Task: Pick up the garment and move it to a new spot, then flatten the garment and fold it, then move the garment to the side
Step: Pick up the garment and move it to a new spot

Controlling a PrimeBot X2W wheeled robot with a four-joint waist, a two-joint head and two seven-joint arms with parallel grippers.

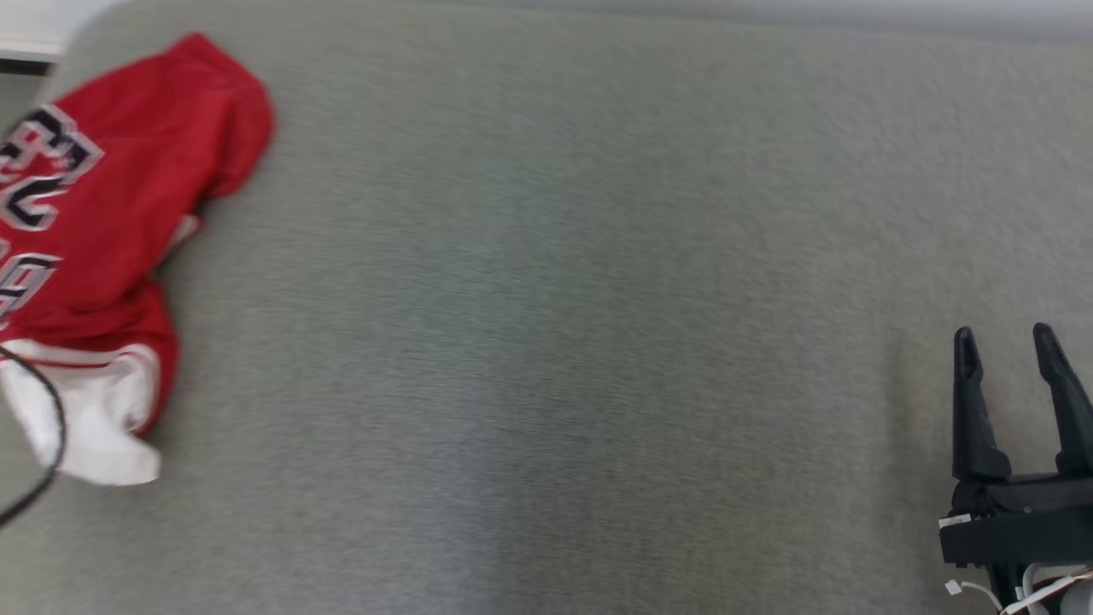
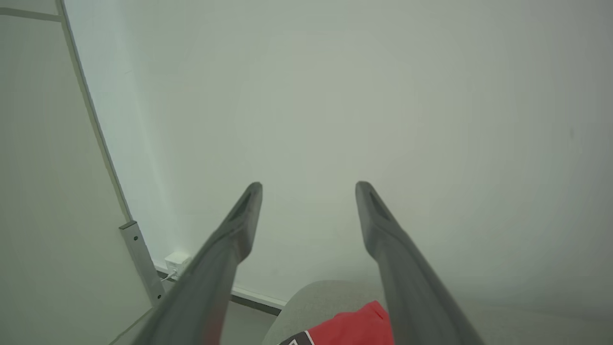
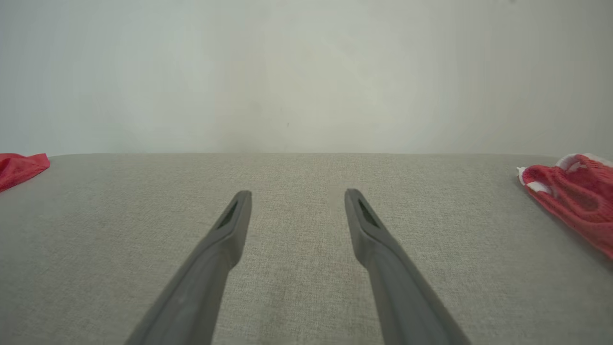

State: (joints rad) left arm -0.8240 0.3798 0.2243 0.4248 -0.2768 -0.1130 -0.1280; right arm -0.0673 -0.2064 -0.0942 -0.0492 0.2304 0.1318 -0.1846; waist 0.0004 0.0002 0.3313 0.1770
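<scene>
A red jersey, the garment (image 1: 128,196), lies crumpled at the far left of the grey cloth-covered surface (image 1: 555,342). It has white trim and black-and-white lettering. In the left wrist view a corner of the garment (image 2: 349,328) shows low down between the fingers of my left gripper (image 2: 309,187), which is open, empty and pointing at a pale wall. My right gripper (image 1: 1004,337) stands open and empty at the lower right, far from the jersey. The right wrist view shows the right gripper (image 3: 298,194) over bare grey cloth, with an edge of the garment (image 3: 19,167) at far left.
A second red and white cloth (image 3: 574,196) lies at the right edge of the right wrist view. A thin black cable (image 1: 51,427) loops over the jersey's white hem. Beyond the surface's rounded end are a pale wall, a metal post (image 2: 141,258) and a white socket (image 2: 177,262).
</scene>
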